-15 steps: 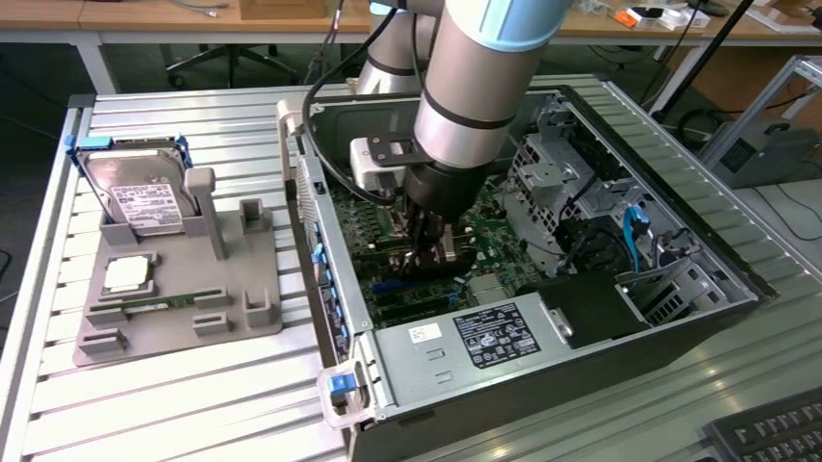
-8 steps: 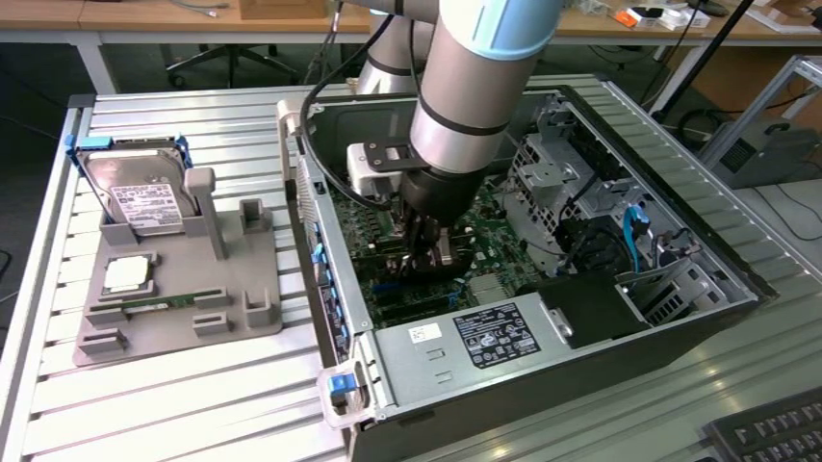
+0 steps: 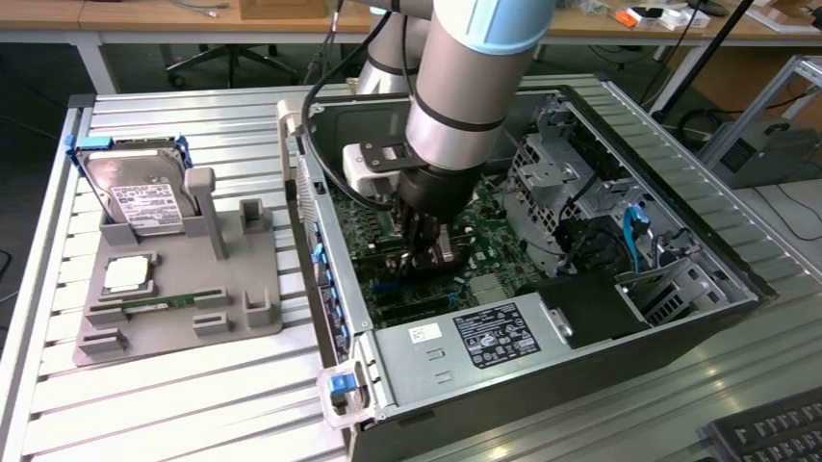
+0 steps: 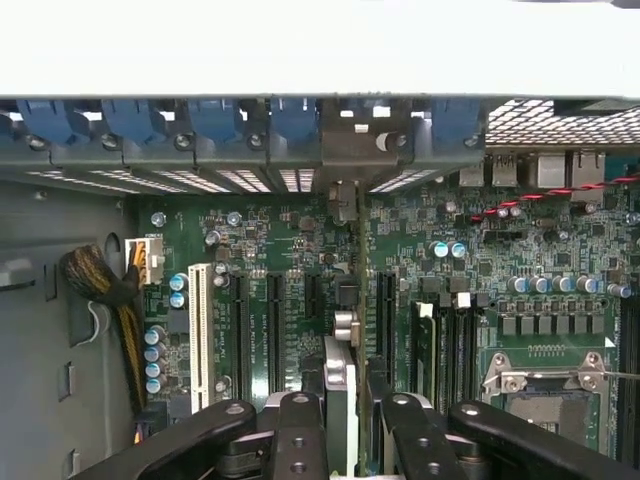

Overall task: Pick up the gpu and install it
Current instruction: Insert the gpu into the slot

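Wrist view | claw point(image 4: 345, 425) pinches gpu point(image 4: 340, 375) edge-on between its fingers | card upright over green motherboard point(image 4: 270, 260) slots inside case point(image 3: 668, 231)

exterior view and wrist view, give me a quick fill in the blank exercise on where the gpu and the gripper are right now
1. The gripper holds the gpu edge-on above the green ____.
2. In the exterior view, the arm reaches down into the open computer ____.
3. On the grey holder outside the case, the hard drive stands at the exterior view's ____.

Missing words: motherboard; case; left
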Action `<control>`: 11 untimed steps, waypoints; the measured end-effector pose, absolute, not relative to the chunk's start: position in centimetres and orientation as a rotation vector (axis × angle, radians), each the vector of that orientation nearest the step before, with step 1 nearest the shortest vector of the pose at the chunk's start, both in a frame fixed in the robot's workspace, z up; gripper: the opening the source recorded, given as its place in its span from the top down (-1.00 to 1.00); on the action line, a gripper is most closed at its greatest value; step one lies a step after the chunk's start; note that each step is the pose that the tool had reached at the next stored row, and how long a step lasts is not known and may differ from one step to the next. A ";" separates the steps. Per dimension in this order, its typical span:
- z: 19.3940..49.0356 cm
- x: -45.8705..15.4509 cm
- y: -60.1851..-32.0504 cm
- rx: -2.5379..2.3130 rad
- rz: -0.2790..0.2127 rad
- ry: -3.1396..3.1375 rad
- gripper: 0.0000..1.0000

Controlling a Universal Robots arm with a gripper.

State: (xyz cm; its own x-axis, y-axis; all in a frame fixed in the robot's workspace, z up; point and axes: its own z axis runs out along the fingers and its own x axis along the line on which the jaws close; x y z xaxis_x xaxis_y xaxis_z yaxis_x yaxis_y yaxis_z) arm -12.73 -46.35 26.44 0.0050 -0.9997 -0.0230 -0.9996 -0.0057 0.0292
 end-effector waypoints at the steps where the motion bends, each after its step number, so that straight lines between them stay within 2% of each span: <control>1: 26.4 -12.7 -46.2 2.233 -0.058 -2.202 0.47; 11: 26.1 -12.7 -46.2 2.238 -0.058 -2.196 0.47</control>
State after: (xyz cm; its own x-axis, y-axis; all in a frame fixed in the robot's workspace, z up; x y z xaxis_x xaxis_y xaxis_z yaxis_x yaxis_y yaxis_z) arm -12.74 -46.17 26.14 0.0186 -0.9996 -0.0228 -0.9994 -0.0193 0.0298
